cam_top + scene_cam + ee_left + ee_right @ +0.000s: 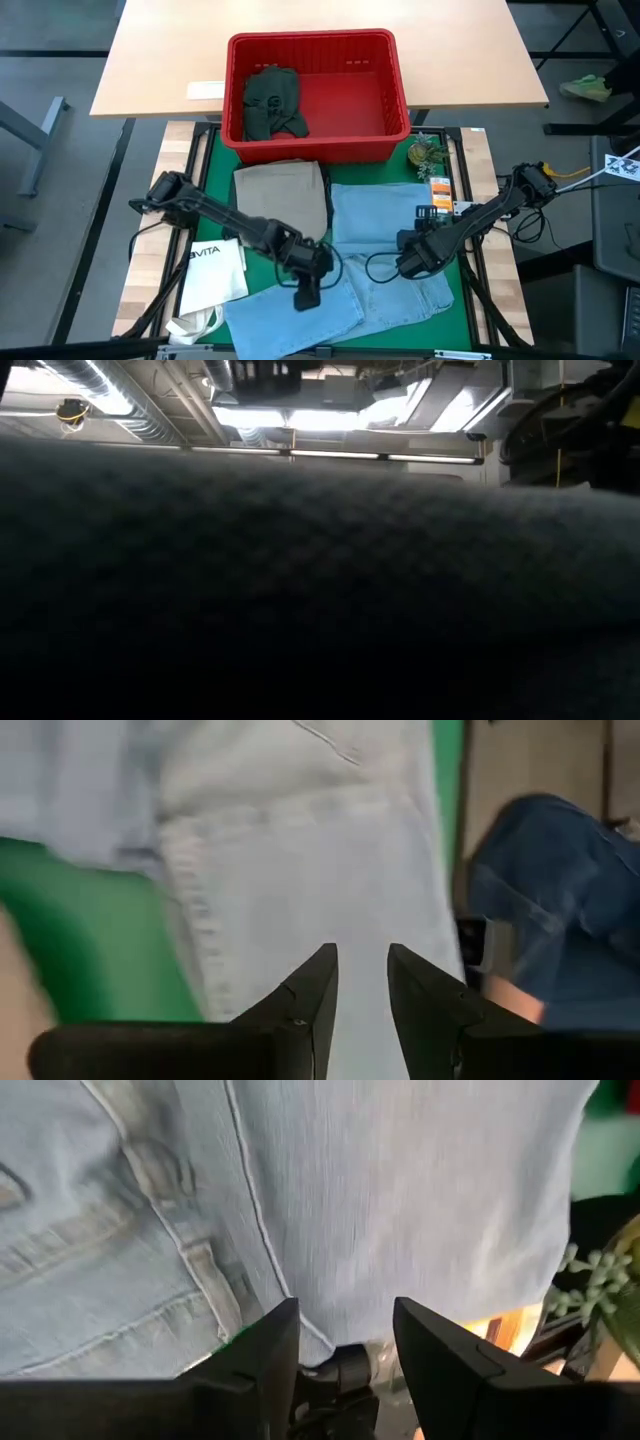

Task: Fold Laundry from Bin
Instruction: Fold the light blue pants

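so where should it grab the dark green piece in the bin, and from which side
Probably from straight above, pinching the raised bunch near the middle of the dark green piece. It lies crumpled on the floor of the red bin, tight against the wall on the left arm's side, so a sideways approach would likely hit the wall. Its bunched folds give the fingers something to close on.

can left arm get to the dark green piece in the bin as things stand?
Probably yes. The dark green piece lies uncovered in the red bin, open from above. The left gripper, fingers parted and empty, hovers over the light blue jeans, so it must lift over the bin's near wall.
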`<state>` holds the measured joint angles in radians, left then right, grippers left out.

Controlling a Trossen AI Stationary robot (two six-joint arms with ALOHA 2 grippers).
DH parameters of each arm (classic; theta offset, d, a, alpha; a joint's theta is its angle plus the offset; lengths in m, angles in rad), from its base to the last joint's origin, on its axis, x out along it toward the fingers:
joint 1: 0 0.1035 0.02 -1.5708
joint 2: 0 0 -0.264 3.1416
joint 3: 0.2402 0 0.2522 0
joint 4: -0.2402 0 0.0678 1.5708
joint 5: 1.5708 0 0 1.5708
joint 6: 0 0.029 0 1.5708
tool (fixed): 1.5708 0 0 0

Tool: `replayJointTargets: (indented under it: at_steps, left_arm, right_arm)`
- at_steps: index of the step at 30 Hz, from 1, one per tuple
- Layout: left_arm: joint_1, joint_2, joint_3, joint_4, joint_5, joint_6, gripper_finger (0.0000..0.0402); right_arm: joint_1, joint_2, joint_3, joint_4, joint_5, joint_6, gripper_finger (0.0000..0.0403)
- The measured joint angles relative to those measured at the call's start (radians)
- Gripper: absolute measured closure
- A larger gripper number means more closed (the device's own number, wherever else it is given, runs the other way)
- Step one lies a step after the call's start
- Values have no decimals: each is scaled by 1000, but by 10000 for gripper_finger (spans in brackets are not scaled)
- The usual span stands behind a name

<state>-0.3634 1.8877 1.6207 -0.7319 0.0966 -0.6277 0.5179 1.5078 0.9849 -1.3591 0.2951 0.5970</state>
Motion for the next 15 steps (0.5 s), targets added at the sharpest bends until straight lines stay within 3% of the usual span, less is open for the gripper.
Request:
replayJointTargets:
  at_steps: [4,10,15]
  left_arm:
    - [-47,0,0,4,0,-6,294]
    - [-78,0,0,5,-32,-81,225]
    - [-89,0,0,-1,112,-263,167]
  right_arm:
    - [0,0,10,1,28,-4,237]
    - [0,0,10,1,34,-11,237]
    - [0,0,10,2,29,-30,237]
